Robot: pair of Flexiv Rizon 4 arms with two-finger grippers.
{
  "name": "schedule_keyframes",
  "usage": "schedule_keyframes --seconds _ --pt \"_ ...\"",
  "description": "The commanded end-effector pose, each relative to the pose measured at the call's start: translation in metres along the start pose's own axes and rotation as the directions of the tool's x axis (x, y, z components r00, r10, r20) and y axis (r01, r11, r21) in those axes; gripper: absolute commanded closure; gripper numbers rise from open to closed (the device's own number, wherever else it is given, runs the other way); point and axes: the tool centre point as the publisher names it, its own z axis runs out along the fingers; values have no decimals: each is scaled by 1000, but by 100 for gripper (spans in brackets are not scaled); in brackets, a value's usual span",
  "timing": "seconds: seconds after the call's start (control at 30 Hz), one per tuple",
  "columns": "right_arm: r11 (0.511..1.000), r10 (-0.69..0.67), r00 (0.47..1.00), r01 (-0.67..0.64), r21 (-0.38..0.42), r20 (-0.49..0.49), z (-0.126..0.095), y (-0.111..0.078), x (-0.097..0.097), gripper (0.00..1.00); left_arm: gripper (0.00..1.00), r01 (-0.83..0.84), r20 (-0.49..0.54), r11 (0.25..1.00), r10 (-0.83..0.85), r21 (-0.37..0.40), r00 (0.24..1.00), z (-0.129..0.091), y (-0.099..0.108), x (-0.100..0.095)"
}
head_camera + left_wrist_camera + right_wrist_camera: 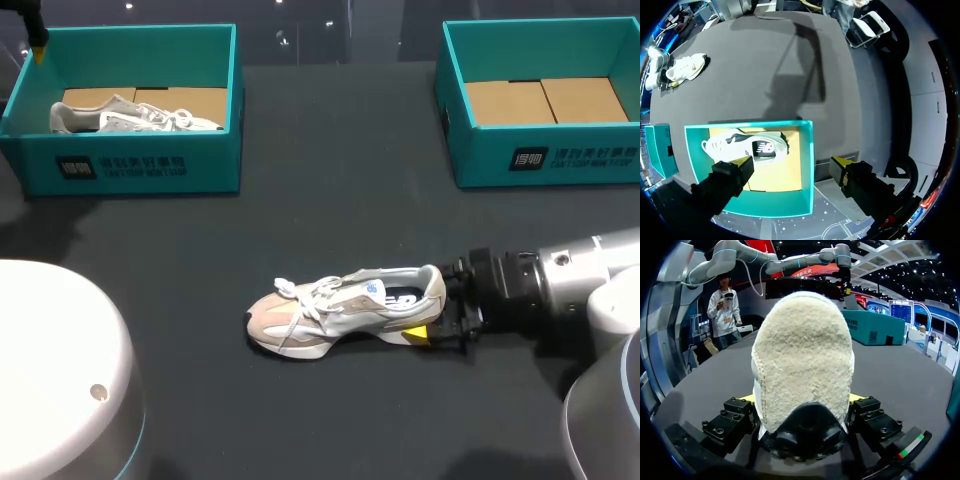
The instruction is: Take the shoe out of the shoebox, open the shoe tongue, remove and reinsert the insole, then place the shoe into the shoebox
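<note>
The shoe (345, 310) sits on its sole on the table (330, 180), out of either box, toe toward my left and heel toward my right arm. My right gripper (432, 312) is closed on that heel, 1 finger on each side (the yellow tips barely peek out past the fuzzy heel in the right wrist view). I judge this grip is there to pin the shoe so the tongue and insole can be worked from the laced end. The tongue does not look pulled open yet, so I put the task at its 2nd step. My left gripper (790, 167) hangs with its fingers spread wide, holding nothing, over the left shoebox (807, 150), where the other shoe (745, 147) rests on the cardboard floor. That leaves it well apart from the shoe it must help with. The right shoebox (480, 155) holds only its cardboard floor, a likely home for the shoe later.
</note>
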Motion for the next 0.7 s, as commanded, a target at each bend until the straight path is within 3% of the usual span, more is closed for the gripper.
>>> schedule_keyframes --seconds 0.03,0.5,0.6,0.7 --pt "1000 3 1000 -3 -2 5 2 0 -1 100 0 -1 -2 1000 1 -3 1000 0 -2 0" --pt "1000 3 1000 -3 -2 5 2 0 -1 100 0 -1 -2 1000 1 -3 1000 0 -2 0" --pt "1000 3 1000 -3 -2 5 2 0 -1 100 0 83 44 997 -82 -2 996 -9 -25 -7" --pt "1000 3 1000 -3 -2 5 2 0 -1 100 0 280 -11 960 -280 13 960 -11 -46 -19"
